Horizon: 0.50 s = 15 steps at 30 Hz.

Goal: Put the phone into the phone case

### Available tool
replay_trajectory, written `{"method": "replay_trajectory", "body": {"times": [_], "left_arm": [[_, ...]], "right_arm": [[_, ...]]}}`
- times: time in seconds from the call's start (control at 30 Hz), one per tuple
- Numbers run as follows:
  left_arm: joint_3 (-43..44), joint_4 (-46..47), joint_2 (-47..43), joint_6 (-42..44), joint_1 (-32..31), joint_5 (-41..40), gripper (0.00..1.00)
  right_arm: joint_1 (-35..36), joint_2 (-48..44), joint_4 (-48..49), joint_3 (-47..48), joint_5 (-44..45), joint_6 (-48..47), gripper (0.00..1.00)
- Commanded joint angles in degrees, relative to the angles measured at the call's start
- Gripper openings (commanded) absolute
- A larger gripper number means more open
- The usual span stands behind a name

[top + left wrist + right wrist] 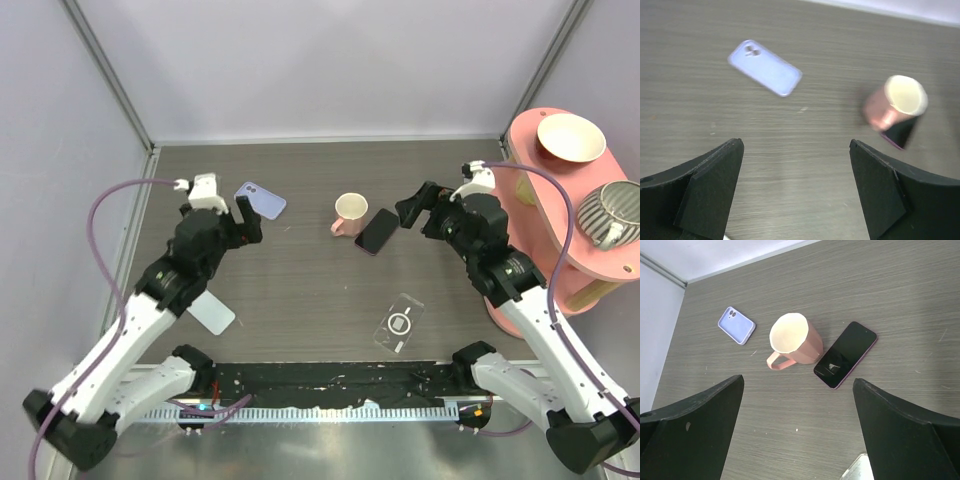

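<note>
A black phone with a purple rim (377, 231) lies screen up at mid table, just right of a pink mug (349, 213). It also shows in the right wrist view (846, 354), and partly behind the mug in the left wrist view (900, 135). A lavender phone case (260, 200) with a camera cutout lies at the back left, also in the wrist views (766, 68) (737, 325). A clear case (399, 323) lies nearer the front, its corner in the right wrist view (857, 471). My left gripper (245, 222) (796, 145) is open and empty just near of the lavender case. My right gripper (415, 208) (799, 381) is open and empty to the right of the phone.
The mug (792, 340) (895, 102) stands against the phone's left edge. A flat white slab (212, 313) lies under the left arm. A pink shelf rack (530, 175) at the right holds a bowl (570, 137) and a metal cup (612, 212). Walls close the back and sides.
</note>
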Motion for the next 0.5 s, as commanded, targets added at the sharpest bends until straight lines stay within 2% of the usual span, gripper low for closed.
{"method": "replay_trajectory", "body": {"times": [0.0, 0.03, 0.07, 0.1, 0.13, 0.2, 0.23, 0.3, 0.33, 0.37, 0.4, 0.47], "left_arm": [[12.03, -12.99, 16.50, -8.09, 4.65, -16.52, 0.93], [14.24, -15.04, 19.60, -10.55, 6.51, -16.00, 0.92], [16.35, -17.23, 21.98, -18.84, 8.35, -15.65, 0.90], [20.20, -21.35, 24.44, -22.93, 11.76, -14.60, 0.87], [22.07, -22.69, 30.03, -26.80, 13.45, -13.11, 0.82], [28.11, -26.28, 36.20, -34.19, 16.79, -9.33, 0.79], [30.76, -27.96, 42.68, -36.04, 17.42, -8.62, 0.74], [40.25, -33.49, 50.09, -38.78, 18.21, -7.65, 0.67], [43.76, -36.04, 57.00, -39.83, 18.39, -7.21, 0.58], [50.84, -41.29, 60.03, -41.32, 18.56, -7.12, 0.55], [54.40, -43.77, 62.93, -43.60, 18.65, -6.94, 0.51], [64.04, -49.57, 71.43, -45.29, 18.74, -5.89, 0.49]], "right_arm": [[0.02, -1.07, -1.81, 1.93, 4.34, -0.67, 0.96], [0.11, -1.07, -2.17, 2.10, 4.96, -0.06, 0.96], [0.11, -1.41, -2.35, 2.02, 5.49, 0.38, 0.96], [0.11, -2.20, -2.26, 1.75, 5.93, 0.99, 0.96], [0.11, -2.73, -2.35, 1.23, 6.20, 1.78, 0.96], [0.11, -3.70, -2.35, 0.53, 6.81, 4.76, 0.96], [0.11, -5.01, -2.26, -0.44, 7.51, 5.56, 0.96], [0.02, -6.07, -3.05, -1.15, 8.74, 8.02, 0.96], [0.11, -6.95, -3.66, -1.50, 10.14, 8.55, 0.96], [0.11, -7.39, -4.28, -1.59, 10.85, 9.42, 0.96], [0.11, -7.74, -5.33, -1.59, 10.94, 9.43, 0.96], [0.11, -8.88, -5.60, -1.59, 9.90, 9.43, 0.95]]}}
